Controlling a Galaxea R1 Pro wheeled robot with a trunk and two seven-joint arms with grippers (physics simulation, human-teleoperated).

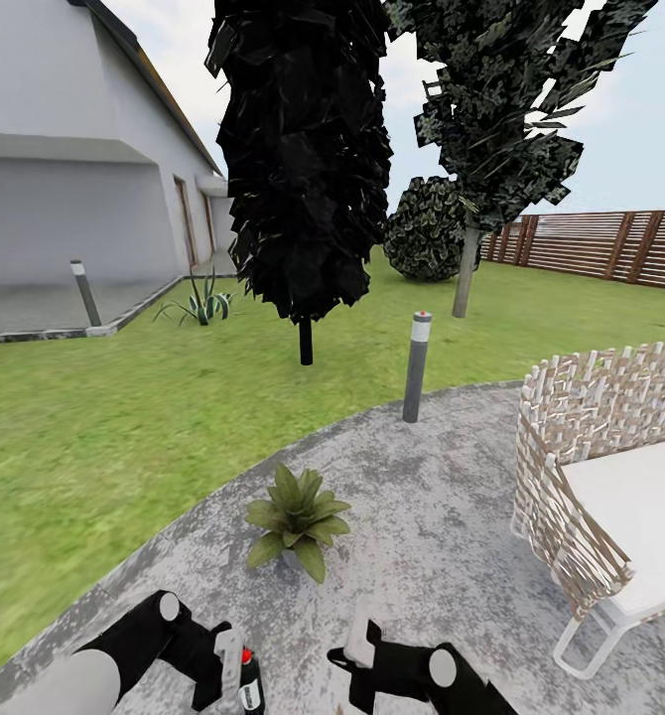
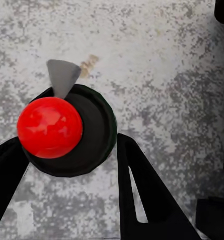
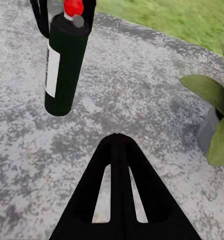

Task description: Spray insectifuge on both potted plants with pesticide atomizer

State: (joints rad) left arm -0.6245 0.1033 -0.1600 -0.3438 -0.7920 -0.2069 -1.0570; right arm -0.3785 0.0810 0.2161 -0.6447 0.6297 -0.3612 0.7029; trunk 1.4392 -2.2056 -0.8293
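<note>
Round grey patio [image 1: 442,497] edged by lawn [image 1: 124,417]; dark trees, brown slatted fence [image 1: 610,243], wicker chair [image 1: 610,477] at right, grey bollard [image 1: 417,365] at the patio rim.

One potted plant [image 1: 298,516] sits on the paving just ahead of the arms.

Left hand [image 1: 235,667] is clamped on the pesticide atomizer [image 1: 249,683], fingers [image 2: 142,195] either side of the dark bottle, which hangs clear of the paving, upright.

Right hand [image 1: 357,650] holds nothing; fingers look drawn together, near the bottle.

Step in hand, as I judge it: spraying this plant. Best to bring the grey nozzle [image 2: 63,76] round to face the rosette, close above the leaves, and sweep across all of them.

Pale label [image 3: 52,70] on the bottle: no legible writing.
</note>
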